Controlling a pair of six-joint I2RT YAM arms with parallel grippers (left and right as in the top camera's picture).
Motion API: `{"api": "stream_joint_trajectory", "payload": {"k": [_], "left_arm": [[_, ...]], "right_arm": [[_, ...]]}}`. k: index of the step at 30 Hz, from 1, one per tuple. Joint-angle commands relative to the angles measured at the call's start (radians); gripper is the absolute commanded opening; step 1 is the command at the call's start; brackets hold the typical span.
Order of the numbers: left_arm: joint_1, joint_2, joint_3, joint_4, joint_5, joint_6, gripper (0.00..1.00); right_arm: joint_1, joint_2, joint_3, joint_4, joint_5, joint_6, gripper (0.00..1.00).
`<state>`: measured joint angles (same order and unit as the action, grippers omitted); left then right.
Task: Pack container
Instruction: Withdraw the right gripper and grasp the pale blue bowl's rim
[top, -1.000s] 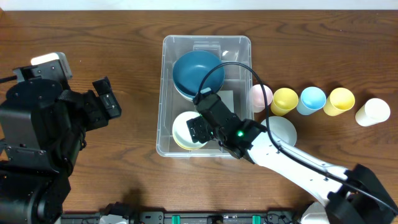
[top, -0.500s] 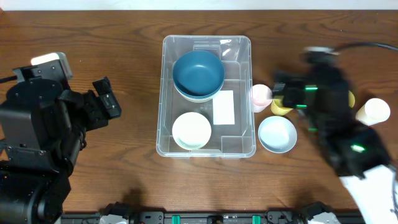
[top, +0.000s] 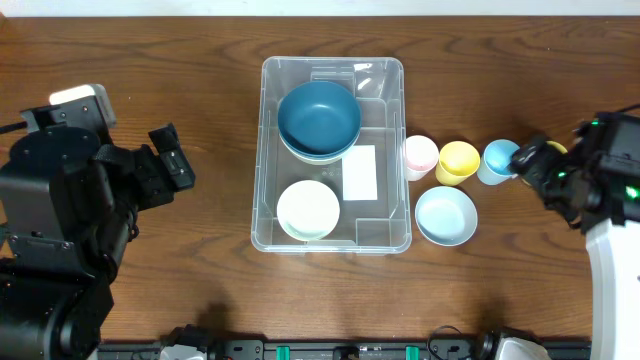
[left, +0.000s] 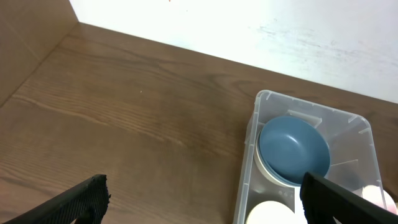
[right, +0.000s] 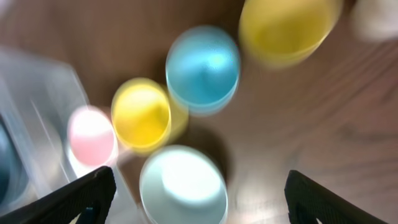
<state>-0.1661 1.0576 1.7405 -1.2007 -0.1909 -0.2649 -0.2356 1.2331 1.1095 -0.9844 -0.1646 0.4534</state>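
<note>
Wood table (top: 200, 60); container (top: 268, 160) holds blue bowl (top: 318, 115), cream bowl (top: 308, 210).

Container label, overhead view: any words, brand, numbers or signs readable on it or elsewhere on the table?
No readable text anywhere.
White label in the container: looks blank from overhead; any print is too small to tell.
Cups and bowls: no markings show; right wrist view is blurred.

In the container (top: 268, 150), a dark blue bowl (top: 318, 115) fills the far half and a cream bowl (top: 308, 208) the near-left corner; only the floor around the white label (top: 360, 172) lies bare (right side). Outside, a pale blue bowl (top: 445, 215) and cups (top: 458, 160) crowd its right wall; its left flank is open wood
</note>
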Motion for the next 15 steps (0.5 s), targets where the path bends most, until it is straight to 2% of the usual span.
{"api": "stream_joint_trajectory", "payload": {"k": [1,8,15], "left_arm": [[0.003,0.000,-0.002,0.000,-0.012,0.002,0.98],[0.003,0.000,-0.002,0.000,-0.012,0.002,0.98],[0.003,0.000,-0.002,0.000,-0.012,0.002,0.98]], "right_arm": [[0.037,0.038,-0.019,-0.047,-0.123,-0.137,0.88],[0.106,0.061,-0.134,-0.054,-0.017,-0.119,0.91],[0.110,0.061,-0.364,0.164,0.007,-0.038,0.86]]}}
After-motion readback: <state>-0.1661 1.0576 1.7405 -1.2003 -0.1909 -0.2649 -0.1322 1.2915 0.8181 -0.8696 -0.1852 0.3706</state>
